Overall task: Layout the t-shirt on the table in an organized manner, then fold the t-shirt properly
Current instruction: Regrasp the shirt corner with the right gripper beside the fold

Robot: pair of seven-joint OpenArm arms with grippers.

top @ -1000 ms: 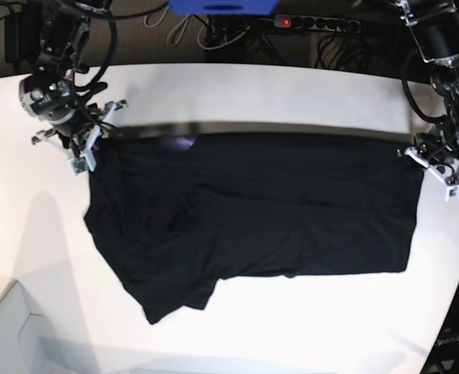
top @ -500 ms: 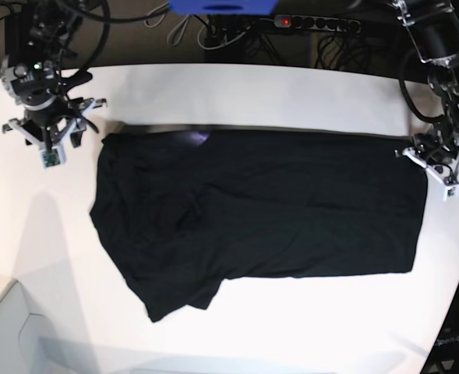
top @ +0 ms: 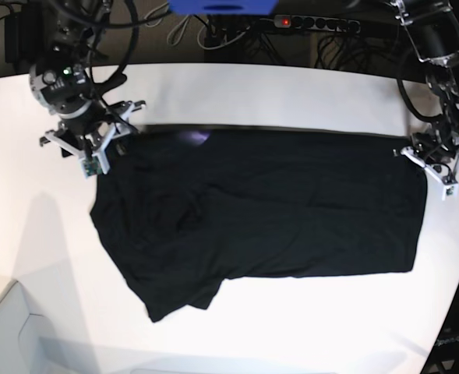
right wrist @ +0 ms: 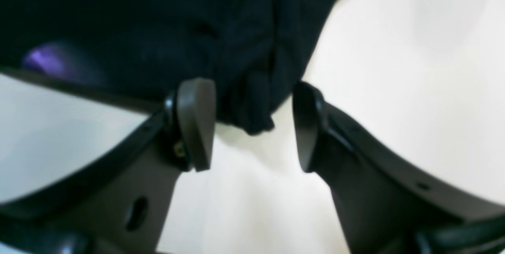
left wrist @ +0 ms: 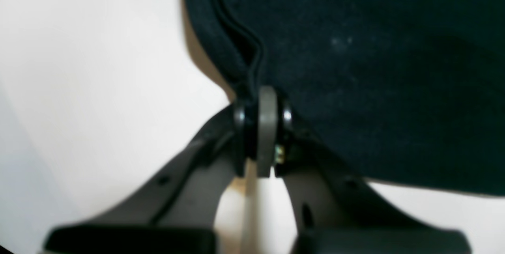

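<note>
The black t-shirt [top: 276, 202] lies spread on the white table [top: 291, 93], bunched toward its lower left, with a purple patch [top: 194, 139] showing at its far edge. My right gripper [top: 103, 149] is at the shirt's far left corner. In the right wrist view the gripper [right wrist: 252, 127] stands open, and a crumpled corner of the t-shirt [right wrist: 252, 100] hangs between the two fingers, touching neither. My left gripper [top: 433, 164] is at the far right corner. The left wrist view shows this gripper [left wrist: 262, 106] shut on the hem of the t-shirt [left wrist: 355, 68].
A power strip [top: 315, 23] and cables run behind the table's far edge, next to a blue object [top: 221, 6]. A pale box-like corner [top: 11, 335] sits at the lower left. The table's curved edge passes close to the left gripper on the right.
My right gripper let go of the shirt's far left corner, swung out to the left, and has come back open around that corner. The left gripper has stayed shut on its corner.
</note>
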